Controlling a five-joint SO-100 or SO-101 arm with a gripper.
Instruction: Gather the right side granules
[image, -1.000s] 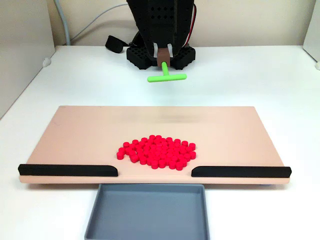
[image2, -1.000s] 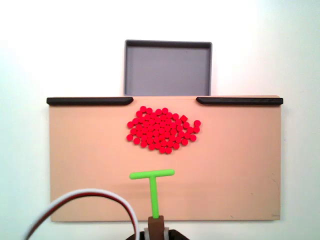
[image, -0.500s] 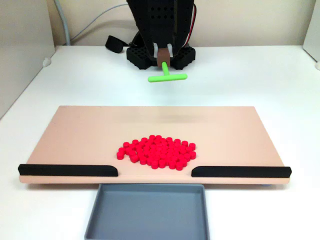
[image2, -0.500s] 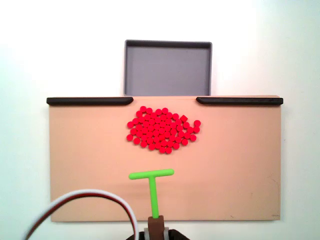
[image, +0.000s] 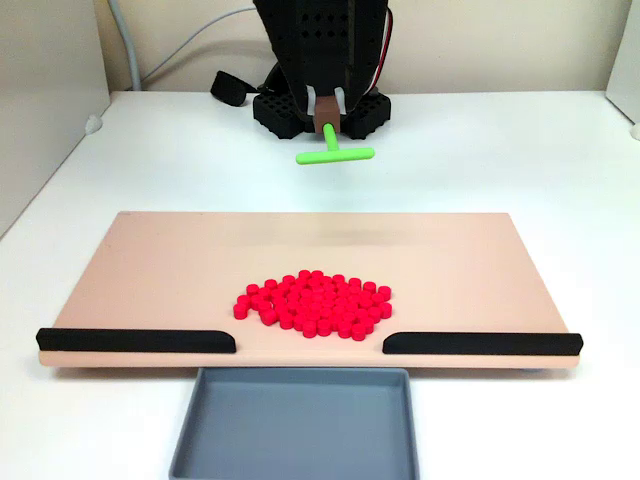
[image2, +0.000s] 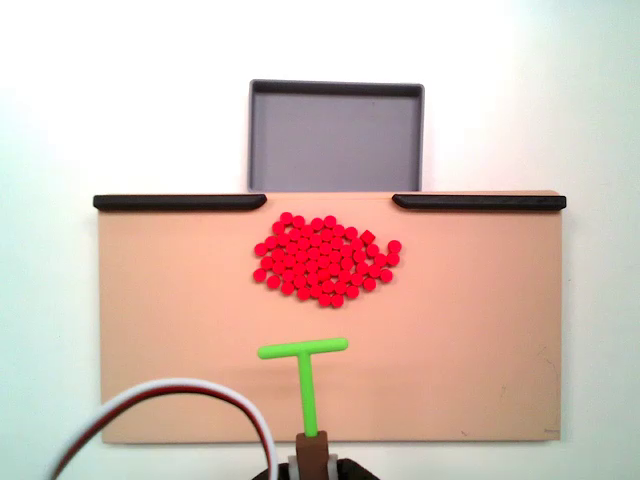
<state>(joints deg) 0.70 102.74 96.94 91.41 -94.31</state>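
granules (image2: 324, 264) sit bunched mid-board (image2: 480, 340) by the railed edge, gripper (image2: 316, 455) pinching the green T-stick (image2: 305, 370) near the opposite edge

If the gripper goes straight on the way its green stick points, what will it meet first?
Most likely the red granules. In the overhead-like fixed view the stick aims across bare board at the pile. The stick seems raised above the board, so it might pass over them; height is unclear.
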